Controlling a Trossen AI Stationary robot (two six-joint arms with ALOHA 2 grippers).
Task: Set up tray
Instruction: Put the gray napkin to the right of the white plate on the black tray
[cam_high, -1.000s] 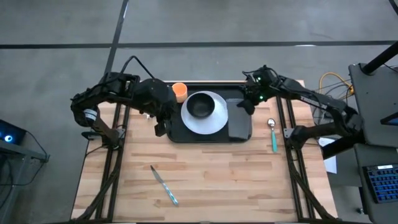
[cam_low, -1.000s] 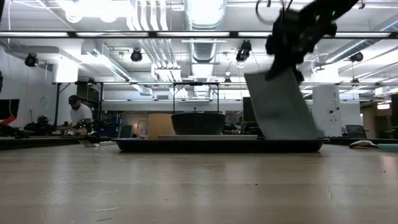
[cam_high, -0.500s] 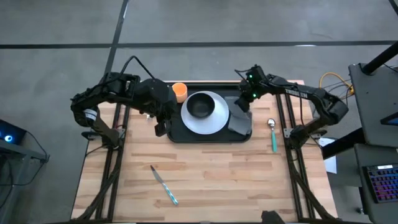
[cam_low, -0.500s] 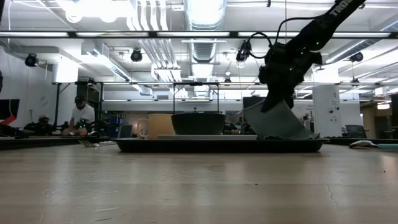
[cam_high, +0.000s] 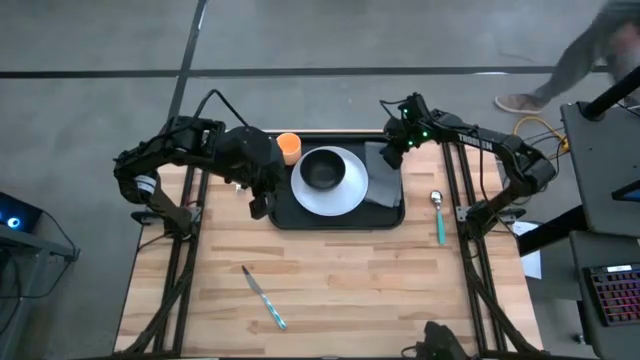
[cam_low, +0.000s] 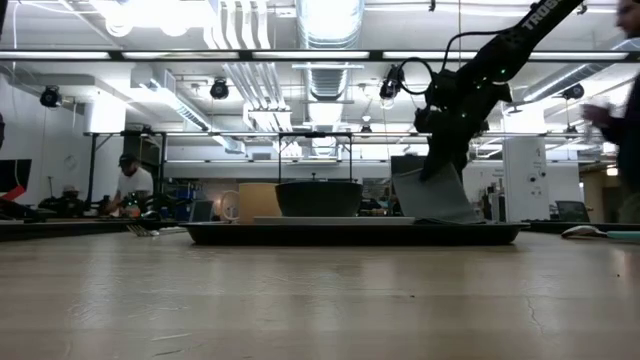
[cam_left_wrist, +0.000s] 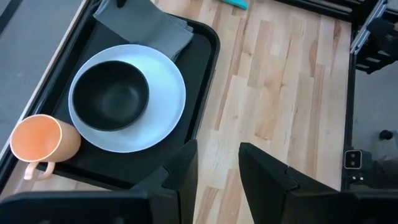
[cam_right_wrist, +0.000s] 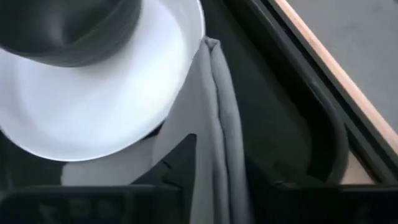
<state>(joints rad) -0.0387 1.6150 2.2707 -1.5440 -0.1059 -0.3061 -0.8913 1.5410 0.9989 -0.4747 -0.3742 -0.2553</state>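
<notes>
- The light wooden plank table (cam_high: 330, 290) carries everything, with the two dark arms reaching in from its far corners.
- The large flat black rectangular tray (cam_high: 335, 218) with rounded corners and a low rim lies at the far middle of the table, between the two arms; from the low view it shows as a dark flat band (cam_low: 350, 233) on the tabletop.
- The round white plate (cam_high: 345, 195) sits in the middle of the tray, and the left wrist view shows it filling most of the tray's width (cam_left_wrist: 168, 106).
- The grey folded cloth napkin (cam_high: 381, 180) is on the tray's right part, beside the plate; in the low view it stands tilted, its lower edge down on the tray (cam_low: 430, 195).
- The black round bowl (cam_high: 322, 171) rests on the white plate.
- The orange mug (cam_high: 289, 148) stands on the tray's far left corner, just beside the plate.
- The right gripper (cam_high: 391, 150) is over the tray's far right corner, its fingers pressed onto the upper edge of the napkin, which runs up between them in the right wrist view (cam_right_wrist: 214, 180).
- The left gripper (cam_high: 258, 203) hangs at the tray's left edge, its fingers a little apart with nothing between them.
- A teal-handled spoon (cam_high: 439, 218) lies on the table right of the tray.
- A teal-handled knife (cam_high: 264, 297) lies on the near part of the table, well apart from the tray.
</notes>
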